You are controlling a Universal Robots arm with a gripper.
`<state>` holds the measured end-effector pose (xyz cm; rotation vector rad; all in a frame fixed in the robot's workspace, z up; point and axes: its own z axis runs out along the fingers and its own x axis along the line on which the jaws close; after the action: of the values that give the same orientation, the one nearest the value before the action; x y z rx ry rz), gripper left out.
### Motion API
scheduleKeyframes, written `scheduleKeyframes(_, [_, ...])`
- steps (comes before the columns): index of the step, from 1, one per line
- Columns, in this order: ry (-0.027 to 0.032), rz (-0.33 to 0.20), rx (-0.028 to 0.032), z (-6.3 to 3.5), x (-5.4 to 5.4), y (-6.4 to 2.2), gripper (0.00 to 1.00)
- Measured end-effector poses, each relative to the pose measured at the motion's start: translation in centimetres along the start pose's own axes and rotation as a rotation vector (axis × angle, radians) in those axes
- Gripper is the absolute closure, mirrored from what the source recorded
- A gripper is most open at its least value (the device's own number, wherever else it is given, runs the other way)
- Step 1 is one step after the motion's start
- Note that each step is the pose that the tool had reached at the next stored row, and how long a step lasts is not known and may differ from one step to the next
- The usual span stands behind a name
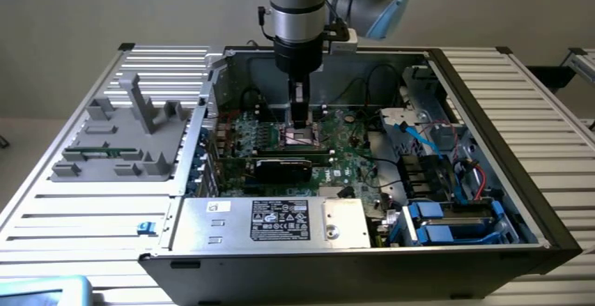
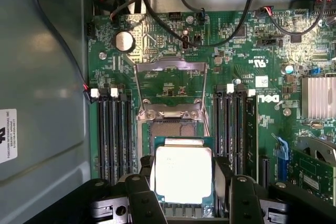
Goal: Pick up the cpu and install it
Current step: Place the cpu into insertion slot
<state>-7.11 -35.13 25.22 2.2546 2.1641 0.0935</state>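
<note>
Wrist view: cpu [image 2: 184, 174] in grip of pincer [image 2: 185, 182]

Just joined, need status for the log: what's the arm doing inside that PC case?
The arm's gripper holds the cpu by its sides, inside the open computer case. The chip hangs over the motherboard's socket, whose load plate is flipped up. Part of the socket's dark bed shows past the chip's edge, so it does not look seated yet.
</note>
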Motion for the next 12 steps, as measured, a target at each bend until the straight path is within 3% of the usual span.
scheduleKeyframes(12, [0.0012, 0.000, 0.0001, 1.96, 0.2, -0.12, 0.46])
